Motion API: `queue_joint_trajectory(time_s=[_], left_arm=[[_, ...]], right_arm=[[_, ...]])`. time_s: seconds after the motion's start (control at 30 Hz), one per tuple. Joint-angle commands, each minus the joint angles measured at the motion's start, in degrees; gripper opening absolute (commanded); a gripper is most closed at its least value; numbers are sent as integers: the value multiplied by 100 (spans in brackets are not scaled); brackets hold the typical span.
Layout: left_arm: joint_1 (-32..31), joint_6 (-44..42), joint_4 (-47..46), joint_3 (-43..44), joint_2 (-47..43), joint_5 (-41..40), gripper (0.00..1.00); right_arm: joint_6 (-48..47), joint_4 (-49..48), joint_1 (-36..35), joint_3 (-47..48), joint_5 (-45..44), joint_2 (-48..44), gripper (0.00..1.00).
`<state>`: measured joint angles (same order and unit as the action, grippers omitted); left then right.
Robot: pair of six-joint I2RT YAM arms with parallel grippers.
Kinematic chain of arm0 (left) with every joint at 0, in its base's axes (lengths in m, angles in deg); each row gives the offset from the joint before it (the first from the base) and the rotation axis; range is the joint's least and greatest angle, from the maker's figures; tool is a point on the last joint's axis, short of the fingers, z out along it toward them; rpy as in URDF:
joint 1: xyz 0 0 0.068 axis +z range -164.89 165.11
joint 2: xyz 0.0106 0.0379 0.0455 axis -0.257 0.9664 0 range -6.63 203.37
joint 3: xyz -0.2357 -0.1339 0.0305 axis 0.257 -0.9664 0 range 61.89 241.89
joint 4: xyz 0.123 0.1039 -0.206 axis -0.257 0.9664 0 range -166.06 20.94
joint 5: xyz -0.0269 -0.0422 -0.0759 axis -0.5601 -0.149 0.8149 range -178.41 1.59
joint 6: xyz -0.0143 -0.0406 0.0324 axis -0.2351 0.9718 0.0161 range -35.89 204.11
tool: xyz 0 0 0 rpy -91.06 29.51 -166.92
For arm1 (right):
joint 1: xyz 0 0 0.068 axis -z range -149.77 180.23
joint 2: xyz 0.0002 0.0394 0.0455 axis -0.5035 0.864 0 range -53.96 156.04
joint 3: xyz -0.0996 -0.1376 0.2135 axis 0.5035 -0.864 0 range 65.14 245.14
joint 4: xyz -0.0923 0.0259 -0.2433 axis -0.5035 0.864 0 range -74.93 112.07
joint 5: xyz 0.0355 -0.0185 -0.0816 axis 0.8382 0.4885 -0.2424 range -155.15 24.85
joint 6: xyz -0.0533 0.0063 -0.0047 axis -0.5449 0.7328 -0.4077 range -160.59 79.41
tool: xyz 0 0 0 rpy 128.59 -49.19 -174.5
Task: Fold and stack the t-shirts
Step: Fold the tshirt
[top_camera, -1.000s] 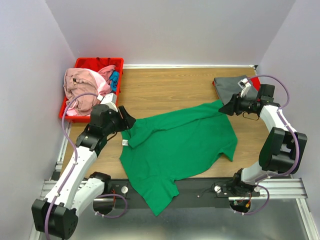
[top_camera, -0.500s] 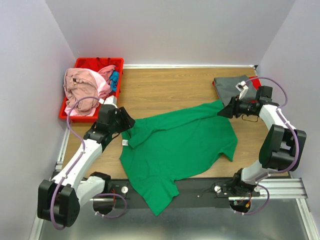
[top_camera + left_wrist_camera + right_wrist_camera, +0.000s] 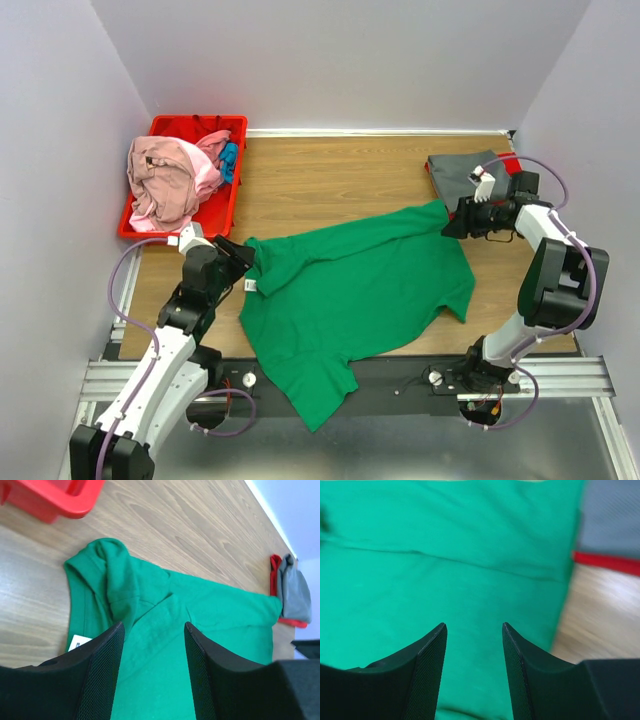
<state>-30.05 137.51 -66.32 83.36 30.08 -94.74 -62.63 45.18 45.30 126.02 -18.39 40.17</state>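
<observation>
Fingers on both arms stand apart, with nothing pinched.

Seen from above, the left fingers [image 3: 234, 254] have drawn back toward the near-left, and their arm has swung in along the left edge of the counter [image 3: 330, 175]. The right fingers [image 3: 452, 219] have barely shifted, at the far-right corner of the green t-shirt [image 3: 350, 290], near the grey t-shirt [image 3: 458, 168]. The green one lies spread but skewed, as before, its sleeve over the near edge. A pink t-shirt [image 3: 165, 180] waits in the red bin [image 3: 200, 121].

At the left wrist, the parted fingers [image 3: 100, 670] frame the rumpled shoulder, white label [image 3: 79, 642] beside them.

At the right wrist, open fingers [image 3: 425, 670] hover close over green cloth.

Probably a regrasp is coming; folding of the green one has not begun.
</observation>
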Motion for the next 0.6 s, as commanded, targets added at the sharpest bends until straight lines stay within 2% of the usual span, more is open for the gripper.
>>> queue_joint_trajectory(time_s=[0.0, 0.17, 0.43, 0.57], left_arm=[[-31, 364, -25, -21, 152, -439, 59], [-31, 328, 72, 111, 407, -527, 59], [-31, 284, 230, 111, 12, -773, 59], [-31, 258, 222, 111, -6, -756, 59]], right_arm=[[-124, 83, -13, 73, -1431, 211, 57], [-151, 48, -4, 11, -2144, 510, 57], [-125, 39, -4, 46, -2277, 897, 57], [-108, 48, -4, 204, -1979, 1090, 57]])
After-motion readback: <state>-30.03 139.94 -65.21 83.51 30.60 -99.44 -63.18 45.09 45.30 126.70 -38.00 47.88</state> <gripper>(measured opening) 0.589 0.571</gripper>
